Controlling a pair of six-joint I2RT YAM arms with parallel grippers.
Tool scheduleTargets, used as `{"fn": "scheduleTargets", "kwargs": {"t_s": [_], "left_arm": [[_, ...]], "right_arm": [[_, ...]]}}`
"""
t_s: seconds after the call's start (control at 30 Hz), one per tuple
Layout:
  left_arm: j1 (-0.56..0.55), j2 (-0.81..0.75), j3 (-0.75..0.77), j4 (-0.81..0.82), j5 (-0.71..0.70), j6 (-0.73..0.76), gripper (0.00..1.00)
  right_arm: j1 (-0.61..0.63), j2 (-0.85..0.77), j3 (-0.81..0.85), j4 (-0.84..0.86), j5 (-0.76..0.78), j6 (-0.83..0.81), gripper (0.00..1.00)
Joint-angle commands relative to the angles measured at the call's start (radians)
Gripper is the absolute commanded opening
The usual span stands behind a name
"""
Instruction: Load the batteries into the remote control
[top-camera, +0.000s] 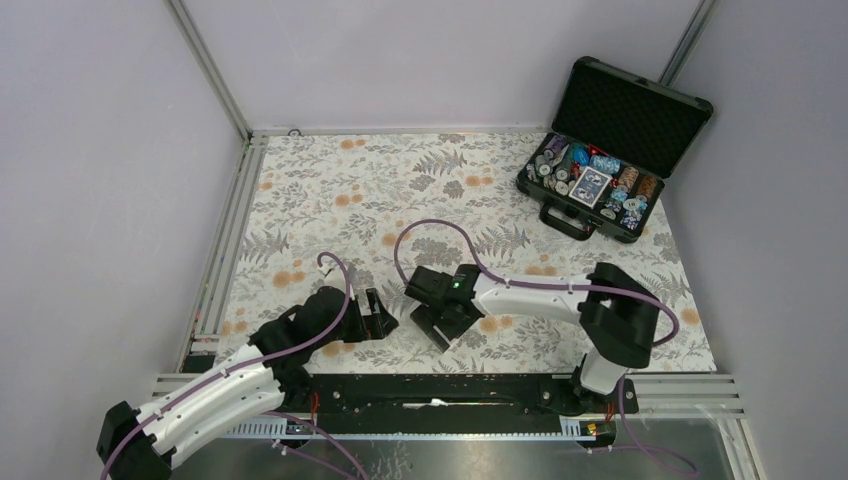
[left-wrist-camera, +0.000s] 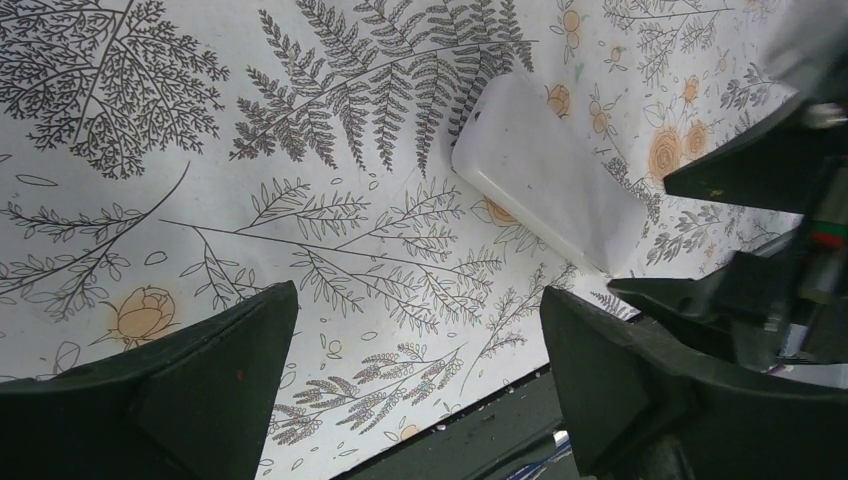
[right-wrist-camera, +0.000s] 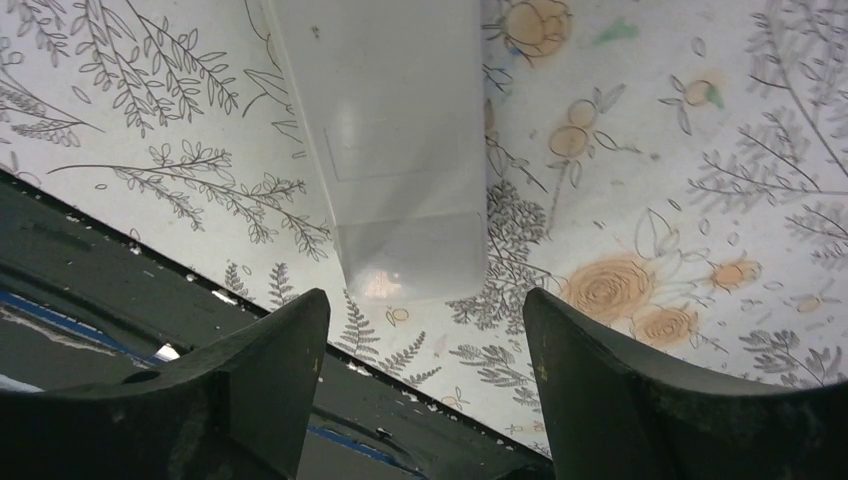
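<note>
Remote control lies back up on the desk, we judge for battery access; our left gripper and right gripper gape empty.

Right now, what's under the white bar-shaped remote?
The white rectangular remote lies plain face up on the floral-print tablecloth. Its underside, and anything pinned beneath, is hidden.

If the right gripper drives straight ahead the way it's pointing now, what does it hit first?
Most likely the near end of the white remote control, lying just ahead of the open right gripper. Depth is unclear, so the tablecloth might come first.
</note>
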Motion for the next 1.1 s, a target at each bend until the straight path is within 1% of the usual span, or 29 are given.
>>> {"fn": "scheduleTargets", "kwargs": {"t_s": [0.0, 0.23, 0.4, 0.57, 0.77, 1.07], "left_arm": [[0.005, 0.008, 0.012, 0.037, 0.016, 0.022, 0.99], [0.005, 0.07, 0.059, 0.067, -0.004, 0.099, 0.99], [0.005, 0.181, 0.109, 0.129, 0.018, 0.11, 0.99], [0.005, 0.296, 0.156, 0.214, 0.045, 0.14, 0.99], [0.006, 0.463, 0.228, 0.288, 0.055, 0.178, 0.99], [0.007, 0.699, 0.338, 0.348, 0.155, 0.196, 0.99]], "right_arm": [[0.006, -0.127, -0.027, -0.005, 0.077, 0.055, 0.79], [0.002, -0.29, -0.126, 0.03, 0.178, 0.152, 0.79], [-0.022, -0.451, -0.238, 0.099, 0.205, 0.275, 0.78], [-0.032, -0.582, -0.307, 0.106, 0.213, 0.312, 0.78], [-0.033, -0.623, -0.352, 0.107, 0.198, 0.346, 0.75], [-0.033, -0.65, -0.389, 0.107, 0.21, 0.396, 0.7]]}}
